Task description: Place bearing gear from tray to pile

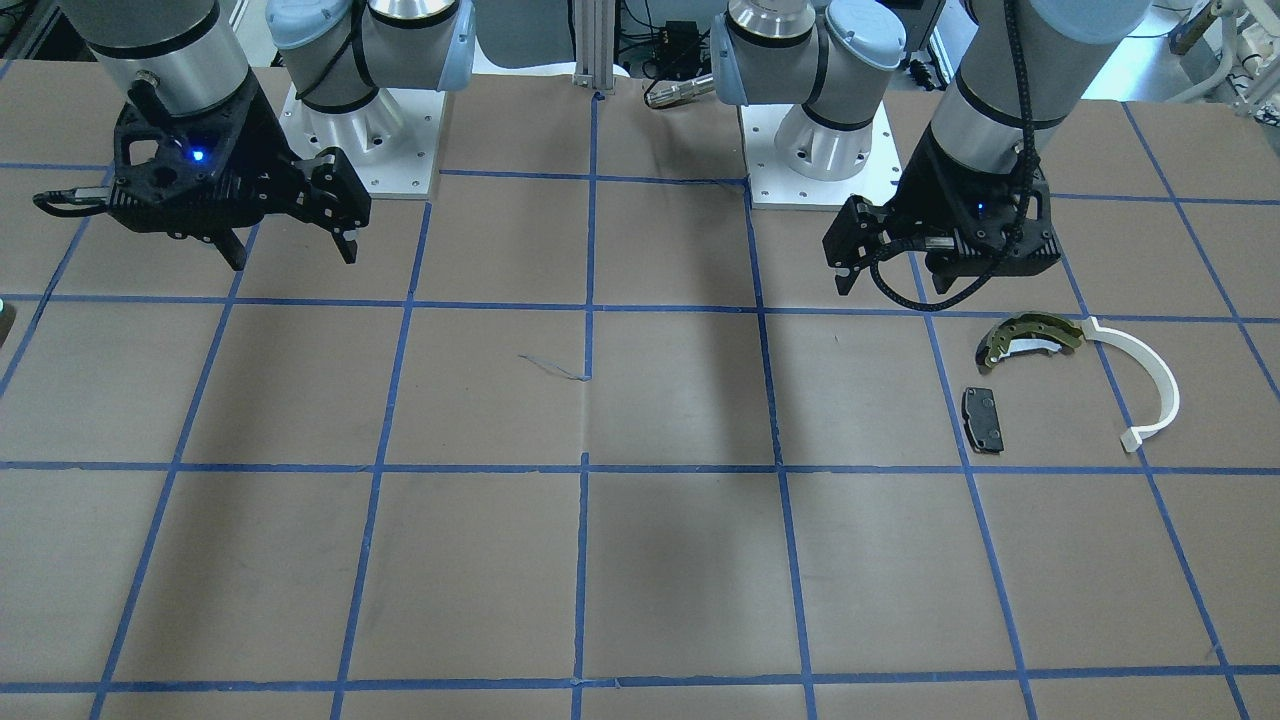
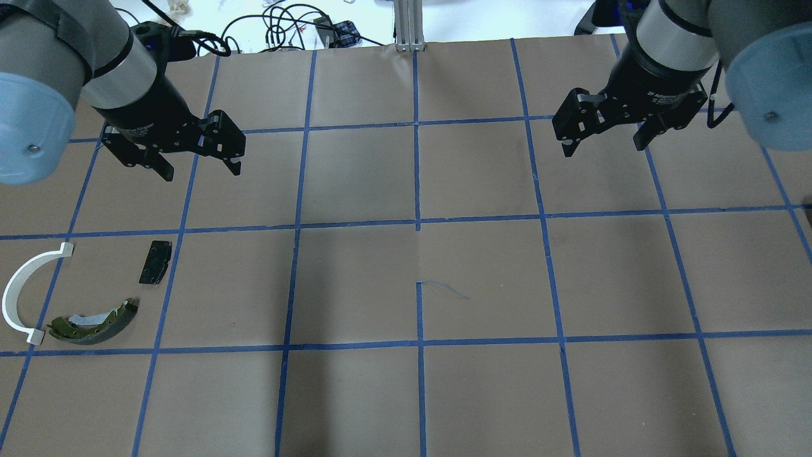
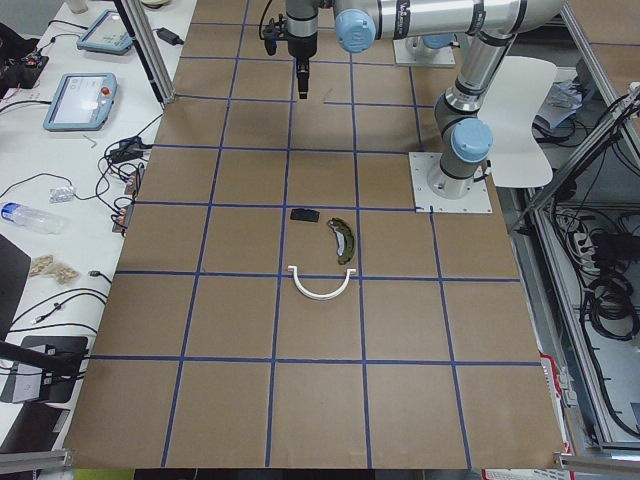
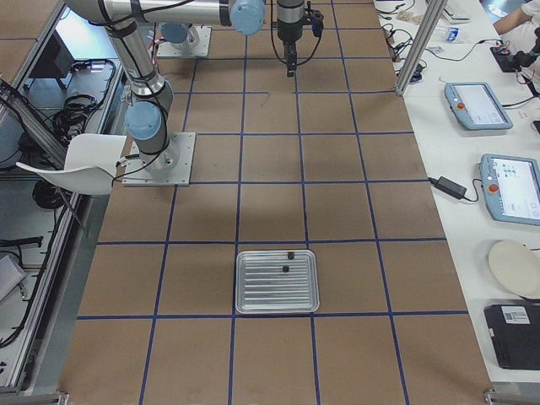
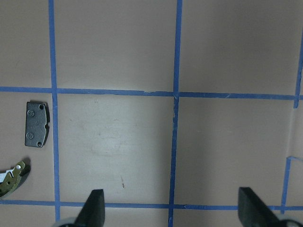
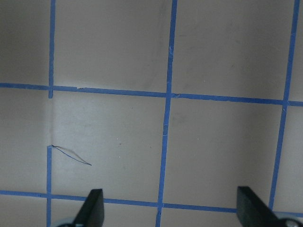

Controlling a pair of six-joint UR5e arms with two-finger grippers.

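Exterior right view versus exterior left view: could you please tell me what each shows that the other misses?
Only exterior right shows the ridged tray, with two small dark parts on it. Only exterior left shows the brake shoe, white arc and black pad. Both show the brown table with blue tape grid.

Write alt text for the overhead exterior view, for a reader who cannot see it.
Two open, empty grippers hang over a brown table gridded with blue tape: the left gripper at upper left, the right gripper at upper right. By the left edge lie a white plastic arc, an olive brake shoe and a small black pad.
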